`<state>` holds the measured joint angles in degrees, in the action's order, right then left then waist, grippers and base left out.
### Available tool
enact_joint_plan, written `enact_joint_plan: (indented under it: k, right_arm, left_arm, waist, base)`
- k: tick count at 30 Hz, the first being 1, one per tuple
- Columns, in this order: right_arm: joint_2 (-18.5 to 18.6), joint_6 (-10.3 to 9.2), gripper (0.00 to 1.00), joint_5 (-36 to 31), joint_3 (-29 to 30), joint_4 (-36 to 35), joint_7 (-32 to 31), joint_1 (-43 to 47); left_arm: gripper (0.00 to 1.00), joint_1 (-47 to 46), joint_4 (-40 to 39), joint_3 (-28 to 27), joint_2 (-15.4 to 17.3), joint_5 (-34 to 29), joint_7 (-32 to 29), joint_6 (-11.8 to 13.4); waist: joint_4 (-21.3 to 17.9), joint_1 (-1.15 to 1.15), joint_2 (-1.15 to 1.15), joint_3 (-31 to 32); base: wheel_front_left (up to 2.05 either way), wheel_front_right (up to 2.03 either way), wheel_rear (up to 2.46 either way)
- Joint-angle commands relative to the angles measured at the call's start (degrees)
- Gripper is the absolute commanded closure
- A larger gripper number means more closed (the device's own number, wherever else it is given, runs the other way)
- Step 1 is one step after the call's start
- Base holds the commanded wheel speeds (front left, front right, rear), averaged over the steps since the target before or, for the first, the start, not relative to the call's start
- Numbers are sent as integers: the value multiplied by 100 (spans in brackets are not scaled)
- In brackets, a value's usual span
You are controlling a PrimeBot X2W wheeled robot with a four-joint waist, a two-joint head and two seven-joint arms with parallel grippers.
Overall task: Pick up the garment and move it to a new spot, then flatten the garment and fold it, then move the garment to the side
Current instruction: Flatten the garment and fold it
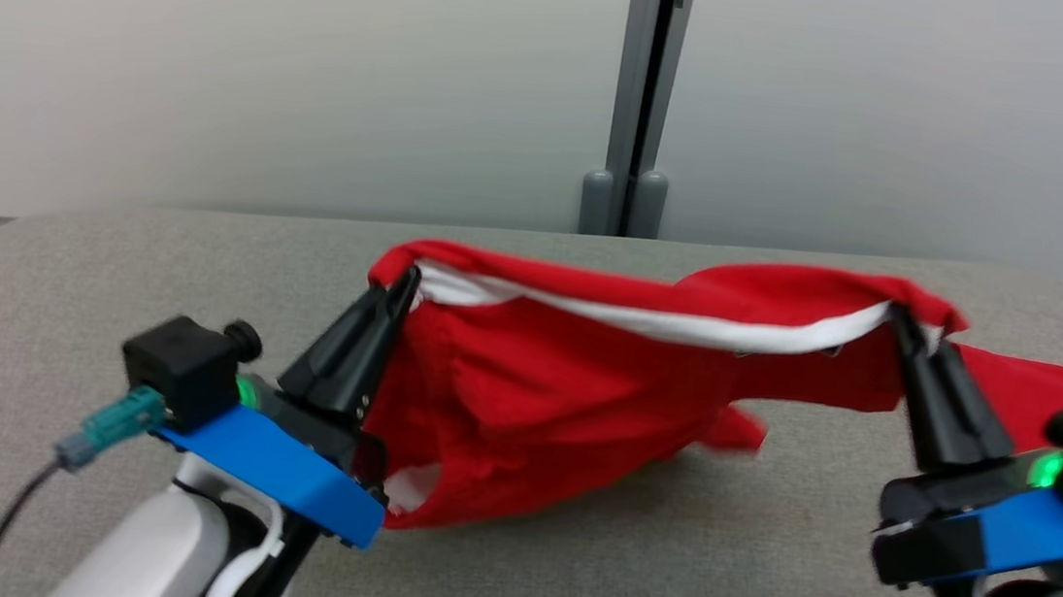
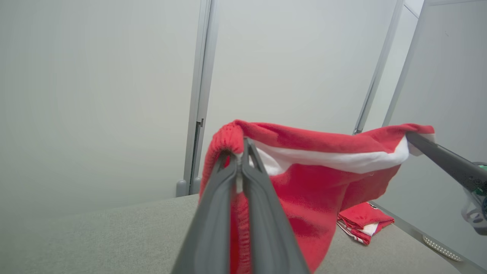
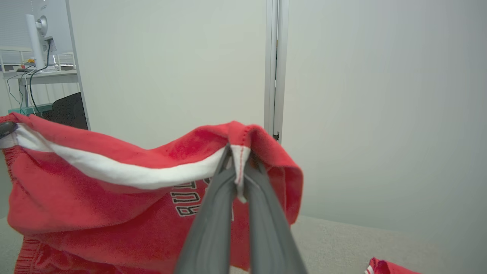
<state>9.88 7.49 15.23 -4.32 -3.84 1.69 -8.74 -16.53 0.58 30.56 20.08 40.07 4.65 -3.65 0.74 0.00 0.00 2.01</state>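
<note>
The garment [image 1: 543, 378] is red cloth with a white band along its upper edge and dark lettering. It hangs stretched between my two grippers above the grey table [image 1: 103, 296], its lower part drooping toward the tabletop. My left gripper [image 1: 407, 277] is shut on the garment's left end, seen close up in the left wrist view with the gripper [image 2: 239, 152] pinching the red hem [image 2: 228, 139]. My right gripper [image 1: 900, 315] is shut on the right end; the right wrist view shows that gripper [image 3: 237, 156] clamping the white band [image 3: 114, 171].
A second red folded piece [image 2: 363, 224] lies on the table at the right, also seen as red cloth [image 1: 1050, 387] behind my right gripper. Pale partition walls with a grey post [image 1: 644, 95] stand behind the table. A desk with a monitor [image 3: 38, 34] shows beyond.
</note>
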Motion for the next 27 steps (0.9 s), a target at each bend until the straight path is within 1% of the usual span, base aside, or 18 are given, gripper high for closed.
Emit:
enact_joint_plan:
  k: [1,6,8,10,13,17,20,23,27]
  right_arm:
    - [79,1,100,10,124,-366,-138,112]
    - [139,1,100,-21,453,-1491,-619,237]
    - [69,1,100,139,501,-1803,-784,241]
    - [118,1,100,195,528,-1995,-939,203]
    - [147,1,100,280,478,-1995,-1086,72]
    - [205,1,100,409,265,-1581,-1147,-418]
    - [271,1,100,480,97,-1014,-1059,-1178]
    - [288,1,100,344,-36,-342,-792,-2162]
    - [152,1,100,129,-94,450,-312,-3202]
  left_arm:
    - [100,-132,-381,-126,121,67,-83,58]
    - [100,-416,-1504,-391,356,288,-487,168]
    - [100,-561,-1794,-499,410,419,-673,200]
    - [100,-710,-1918,-533,490,494,-876,221]
    - [100,-958,-1813,-524,554,547,-1111,189]
    - [100,-1432,-1383,-516,567,547,-1306,103]
    - [100,-2054,-862,-530,550,457,-1386,-4]
    - [100,-2819,-212,-621,455,310,-1296,-88]
    - [100,-3714,612,-714,206,216,-1015,-147]
  waist:
    - [-76,0,0,47]
    - [-202,0,0,40]
    - [-242,0,0,4]
    - [-286,0,0,-60]
    - [-349,0,0,-229]
    - [-453,0,0,-735]
    - [-553,0,0,-1122]
    - [-664,0,0,-1409]
    - [-767,0,0,-1669]
  base:
    - [0,0,0]
    - [0,0,0]
    - [0,0,0]
    - [0,0,0]
    - [0,0,0]
    - [0,0,0]
    - [0,0,0]
    - [0,0,0]
    - [0,0,0]
